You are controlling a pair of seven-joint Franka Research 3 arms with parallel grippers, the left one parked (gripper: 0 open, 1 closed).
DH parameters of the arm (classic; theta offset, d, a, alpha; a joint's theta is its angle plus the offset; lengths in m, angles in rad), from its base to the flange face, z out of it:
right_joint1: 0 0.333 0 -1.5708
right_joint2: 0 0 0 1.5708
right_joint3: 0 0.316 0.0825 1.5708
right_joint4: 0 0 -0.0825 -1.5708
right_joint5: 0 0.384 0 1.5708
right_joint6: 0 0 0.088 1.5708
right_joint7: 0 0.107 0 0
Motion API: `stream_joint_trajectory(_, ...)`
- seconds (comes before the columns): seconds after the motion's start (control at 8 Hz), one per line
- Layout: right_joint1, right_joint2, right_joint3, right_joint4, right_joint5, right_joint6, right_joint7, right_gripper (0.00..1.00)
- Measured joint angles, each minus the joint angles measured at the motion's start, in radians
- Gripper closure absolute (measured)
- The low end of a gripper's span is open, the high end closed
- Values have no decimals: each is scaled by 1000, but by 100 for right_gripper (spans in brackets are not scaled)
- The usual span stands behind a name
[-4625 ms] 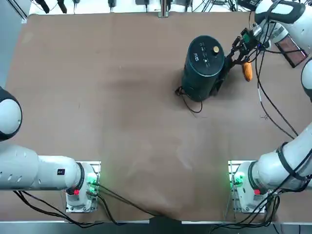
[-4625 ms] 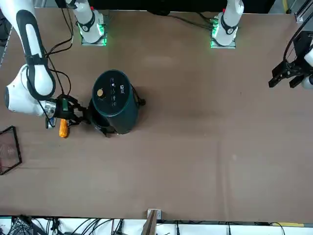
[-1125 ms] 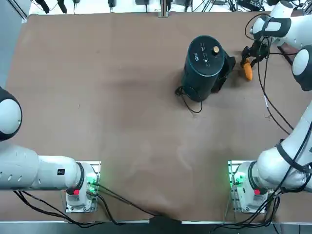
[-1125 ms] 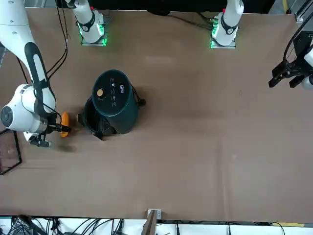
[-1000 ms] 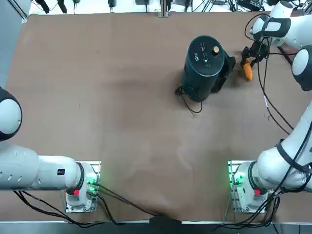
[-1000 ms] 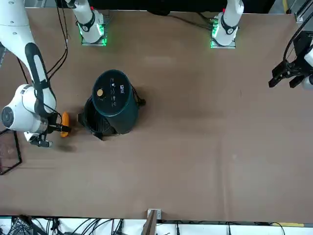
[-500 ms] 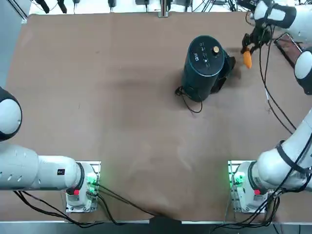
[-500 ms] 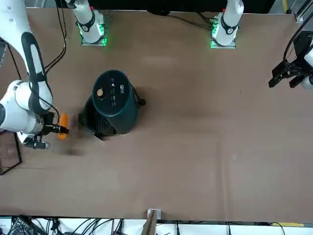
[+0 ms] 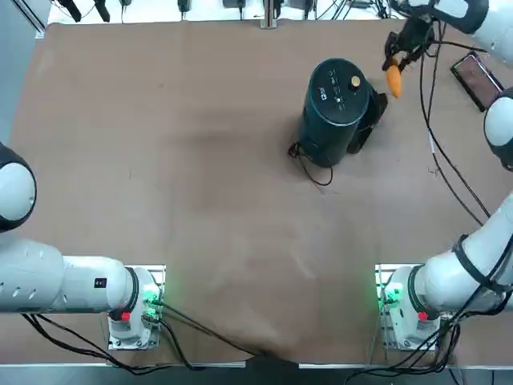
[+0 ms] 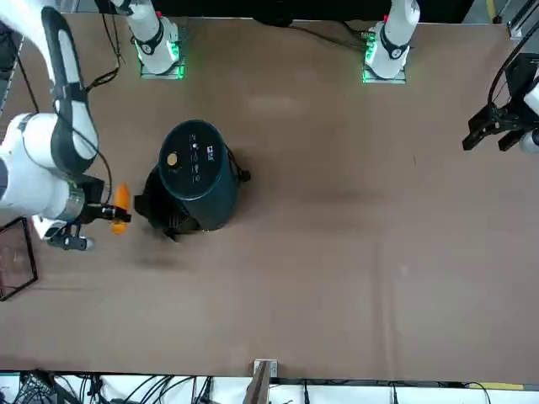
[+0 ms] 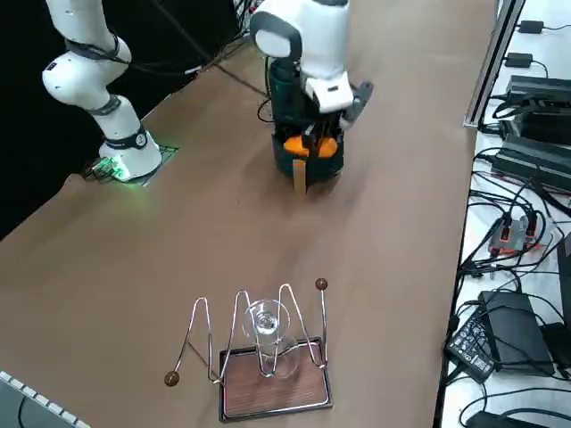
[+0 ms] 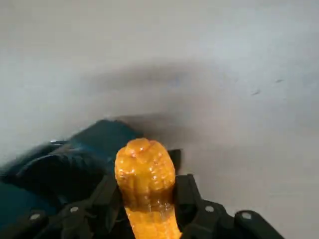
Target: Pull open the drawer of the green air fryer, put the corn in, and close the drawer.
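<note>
We find the right tool (image 9: 392, 66) raised above the brown tabletop (image 9: 200, 160), clenched on the corn (image 9: 393, 83), just beside the green air fryer (image 9: 337, 108) on the robot's right and toward the far edge. In the wrist view the orange-yellow cob (image 12: 145, 186) stands between the two black fingers (image 12: 192, 199), its free tip pointing away from the wrist, with the fryer's dark body (image 12: 60, 169) showing behind it. In the front view the corn (image 10: 120, 207) hangs clear of the surface, close to the drawer (image 10: 156, 206) but not touching it. The drawer (image 9: 370, 116) stands pulled out from the fryer's base on the side facing the tool; we cannot see into its basket from any view, and the corn is not inside it. The fryer stands upright, its round flat top carrying white markings and a small gold knob (image 9: 354, 81), and its thin black cord (image 9: 311, 164) lies looped on the tabletop at the near side. In the right side view the arm's white wrist largely covers the fryer (image 11: 290, 107), and the corn (image 11: 308, 147) shows orange in front of it. A wire rack (image 11: 259, 343) with a glass on a wooden base stands well apart, near the robot's right edge of the tabletop.
</note>
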Motion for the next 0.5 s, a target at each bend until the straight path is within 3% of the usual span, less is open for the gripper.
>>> stream_joint_trajectory(0.5, 124, 39, 2, -13, 16, 0, 121, 41)
